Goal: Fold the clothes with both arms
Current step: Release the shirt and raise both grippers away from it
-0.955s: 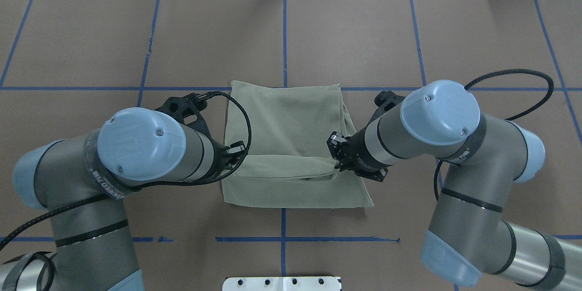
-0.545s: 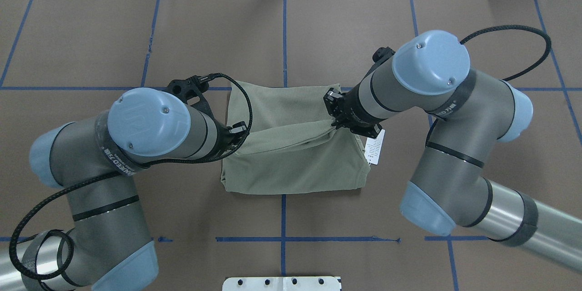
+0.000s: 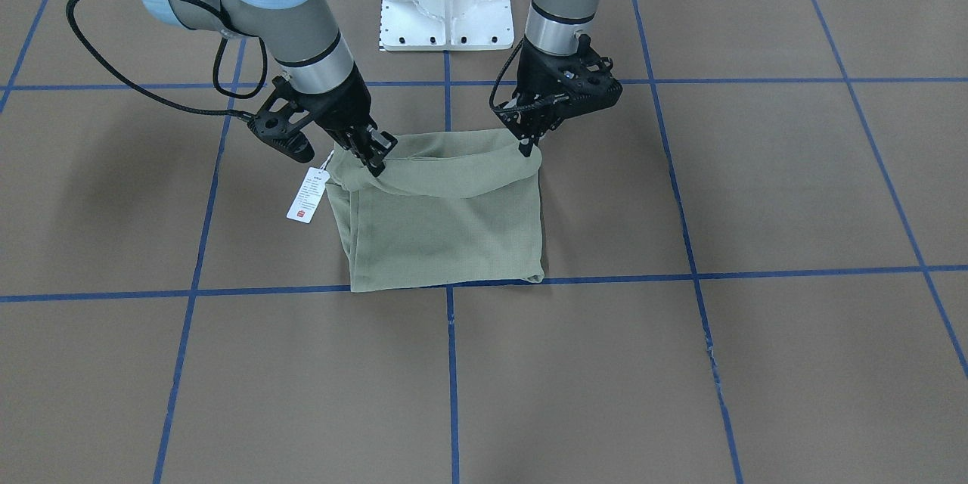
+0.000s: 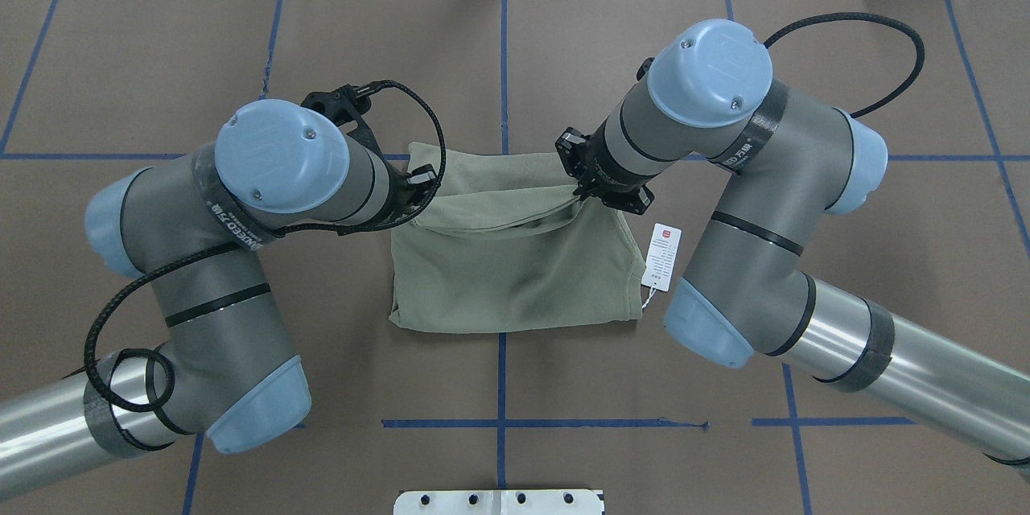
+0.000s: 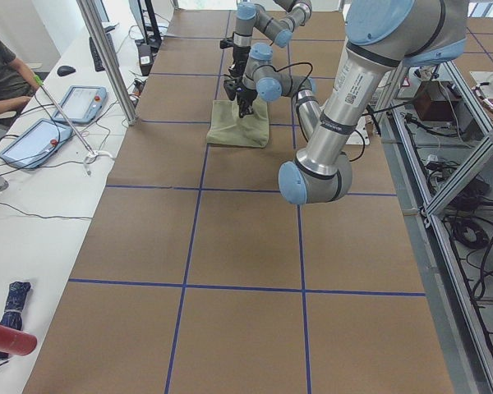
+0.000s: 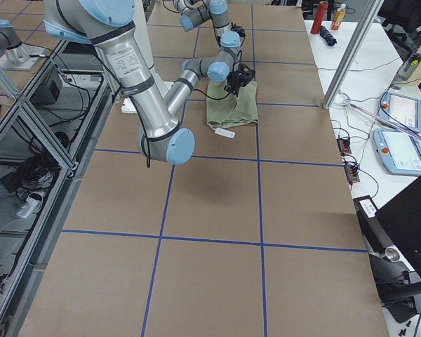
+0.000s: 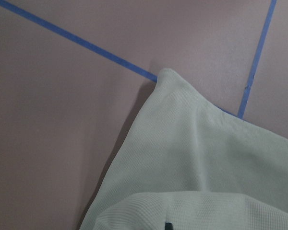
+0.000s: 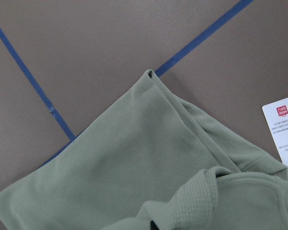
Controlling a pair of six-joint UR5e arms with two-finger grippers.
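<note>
Now the fold was mid-flight: left end effector and right end effector each clamped on the raised edge of the cloth, which lay on the desk out front of the pedestal base. Keeping that edge level and taut looked key. Versus a second earlier, it sat farther from the base, hang tag exposed

One camera looks down from behind the pedestal; another faces it across the counter. Two distant ones sight along from either end. Both wrist cameras sit close over the cloth, which every view shares.
</note>
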